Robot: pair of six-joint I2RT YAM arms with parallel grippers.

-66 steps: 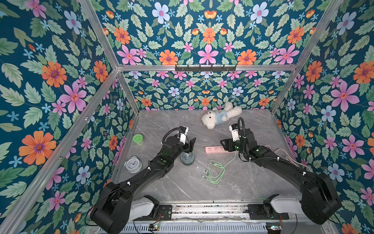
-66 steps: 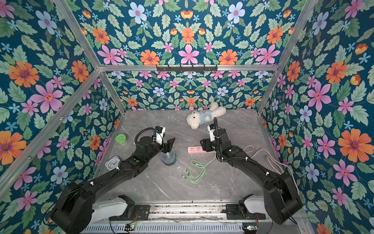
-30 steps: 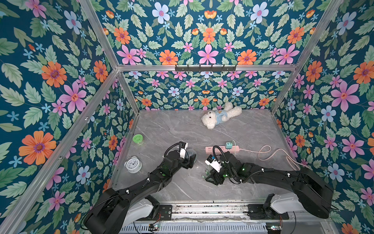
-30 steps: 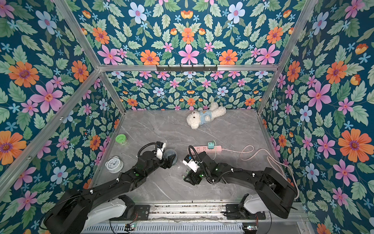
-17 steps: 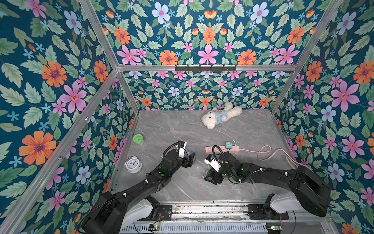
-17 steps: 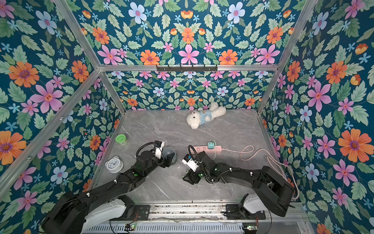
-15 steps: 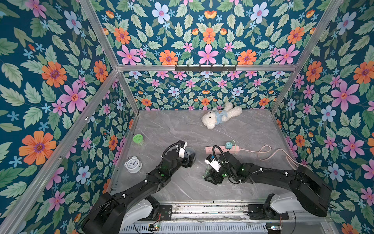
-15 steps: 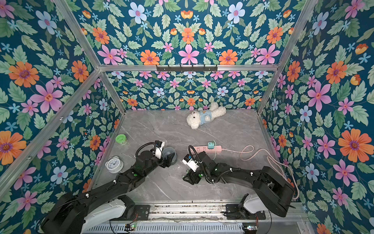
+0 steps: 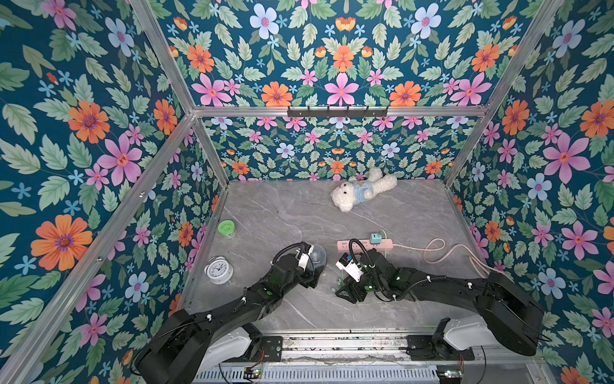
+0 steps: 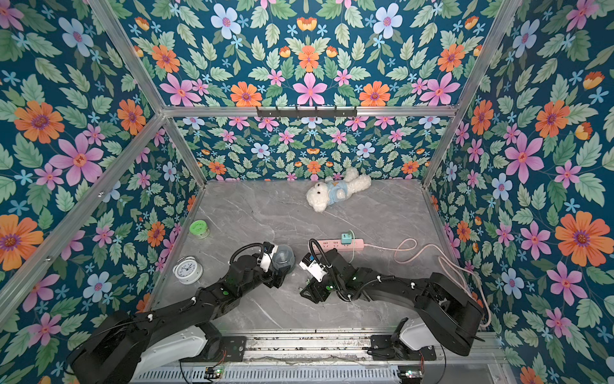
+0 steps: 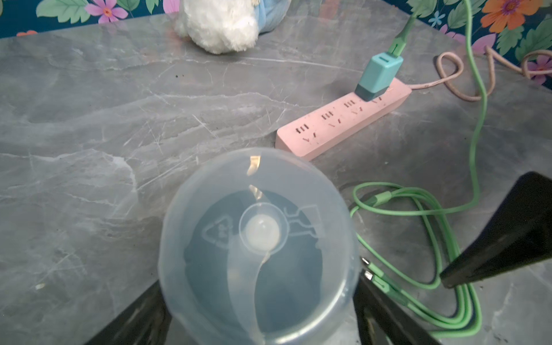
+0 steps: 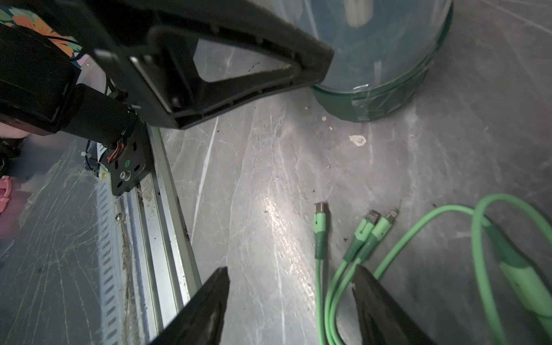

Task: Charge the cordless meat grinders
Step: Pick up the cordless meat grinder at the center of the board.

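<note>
The meat grinder (image 9: 315,257) (image 10: 283,257) stands upright on the marble table, with a translucent blue-grey dome and a dark green base (image 12: 373,104). My left gripper (image 9: 310,277) (image 11: 260,298) is open, with one finger on each side of the grinder's lower part. My right gripper (image 9: 345,292) (image 12: 292,286) hangs open low over the table, just right of the grinder. The green cable (image 12: 448,215) lies under its right finger, its three connector ends (image 12: 321,227) pointing at the grinder. The cable's teal charger (image 9: 375,238) (image 11: 378,74) sits in the pink power strip (image 9: 358,245) (image 11: 343,119).
A white teddy (image 9: 360,191) lies at the back. An alarm clock (image 9: 217,269) and a green-lidded jar (image 9: 227,228) stand by the left wall. The strip's pink cord (image 9: 448,249) loops to the right wall. The metal rail (image 12: 155,209) runs along the front edge.
The left arm came down to the grinder and its jaws have now widened. The right arm left the strip, where the charger now sits, and dropped over the cable ends.
</note>
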